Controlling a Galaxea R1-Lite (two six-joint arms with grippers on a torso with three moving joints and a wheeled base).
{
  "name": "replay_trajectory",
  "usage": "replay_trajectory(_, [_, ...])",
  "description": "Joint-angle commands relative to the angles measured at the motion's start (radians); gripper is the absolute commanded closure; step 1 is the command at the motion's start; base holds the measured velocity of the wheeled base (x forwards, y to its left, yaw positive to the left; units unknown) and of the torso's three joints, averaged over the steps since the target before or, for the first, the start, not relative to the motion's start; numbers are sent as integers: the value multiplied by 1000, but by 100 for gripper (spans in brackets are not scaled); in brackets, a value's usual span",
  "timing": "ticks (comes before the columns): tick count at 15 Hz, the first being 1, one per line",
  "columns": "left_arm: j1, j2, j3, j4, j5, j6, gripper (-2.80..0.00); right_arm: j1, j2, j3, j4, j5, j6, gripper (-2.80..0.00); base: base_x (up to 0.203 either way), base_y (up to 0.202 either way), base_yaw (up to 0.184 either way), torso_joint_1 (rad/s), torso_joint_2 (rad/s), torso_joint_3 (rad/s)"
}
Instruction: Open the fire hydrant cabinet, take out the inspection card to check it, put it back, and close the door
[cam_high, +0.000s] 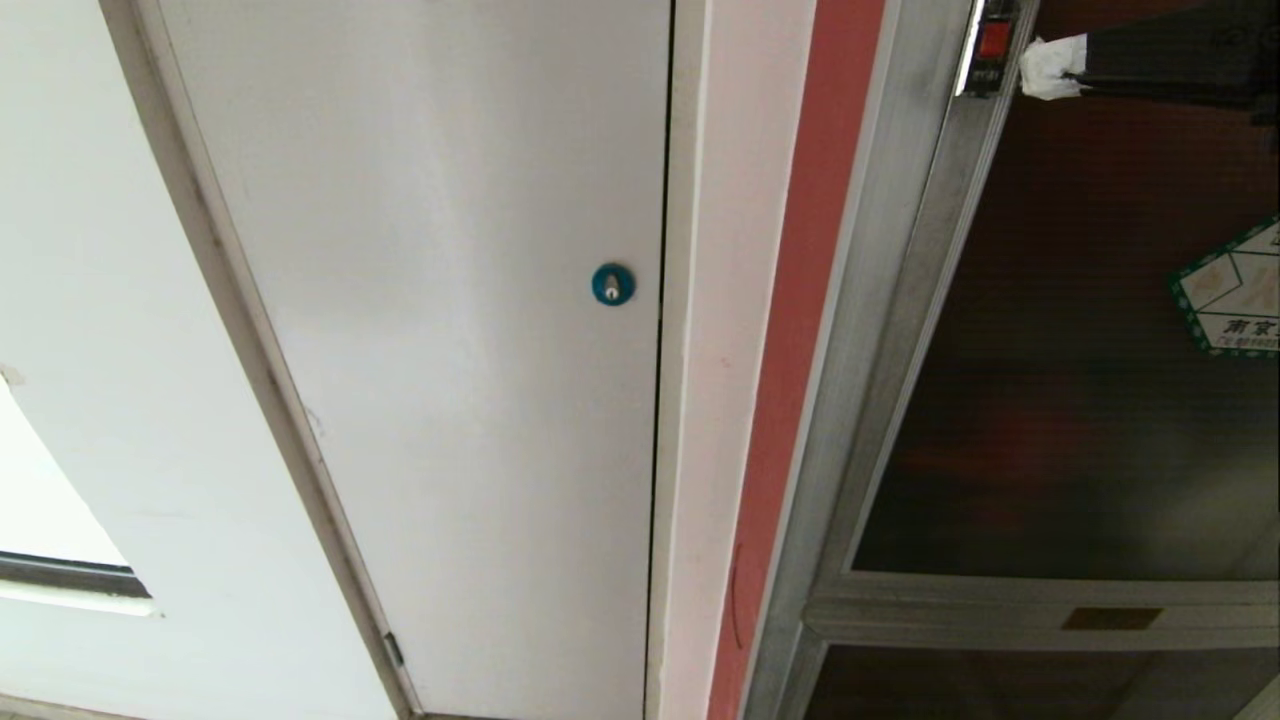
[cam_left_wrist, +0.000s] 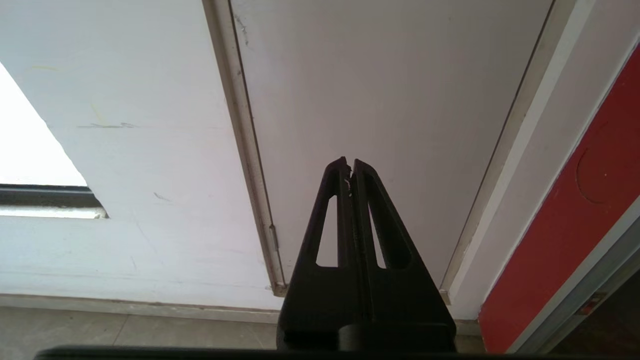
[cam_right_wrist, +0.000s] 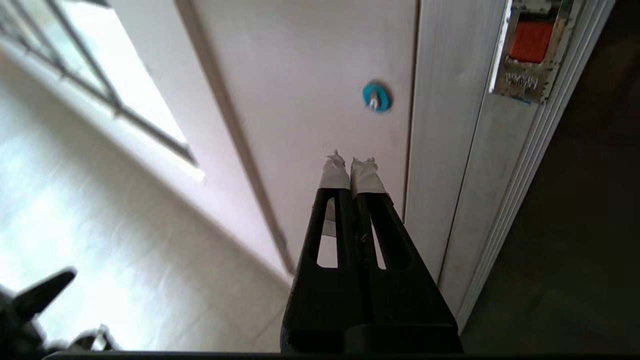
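The fire hydrant cabinet (cam_high: 870, 400) stands at the right, with a silver frame and a red strip beside it. Its door (cam_high: 1080, 420) of dark glass lies shut in the frame and bears a green-bordered sticker (cam_high: 1235, 295). A small red latch (cam_high: 994, 40) sits on the door's frame at the top. My right gripper (cam_high: 1048, 68), its tips wrapped in white tape, is shut and empty just right of that latch. In the right wrist view the right gripper (cam_right_wrist: 352, 167) points at the wall left of the latch (cam_right_wrist: 531, 41). The inspection card is out of view. The left gripper (cam_left_wrist: 350, 167) hangs shut and idle, low before the white panel.
A plain white panel (cam_high: 450, 350) with a blue round lock (cam_high: 612, 285) fills the middle. A shorter dark glass panel (cam_high: 1000, 685) lies below the door, under a crossbar with a brass label (cam_high: 1110, 618). A window (cam_high: 40, 500) opens at the far left.
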Motion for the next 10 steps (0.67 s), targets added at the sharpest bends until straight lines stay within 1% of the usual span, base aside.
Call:
replay_trajectory(1, [0,0,0,0,0,0,0,66,-66,105,-121,-140,-2,0,0,0,0,0,0,0])
replay_trajectory(2, [0,1,0,1,0,0,0,83,-72,167,-207,-222,-21,0,0,0,0,0,0,0])
replay_trajectory(4, [0,0,0,1,0,0,0,113,-80,289,-407,-344,-90,0,0,0,0,0,0,0])
replay_trajectory(5, [0,0,-1,0,0,0,0,126,-82,342,-480,-388,-142,0,0,0,0,0,0,0])
replay_trajectory(7, [0,1,0,0,0,0,0,152,-74,442,-684,-452,-288,0,0,0,0,0,0,0])
replay_trajectory(9, [0,1,0,1,0,0,0,170,-31,483,-866,-522,-366,0,0,0,0,0,0,0])
replay_trajectory(10, [0,0,0,0,0,0,0,177,-12,501,-920,-542,-391,0,0,0,0,0,0,0])
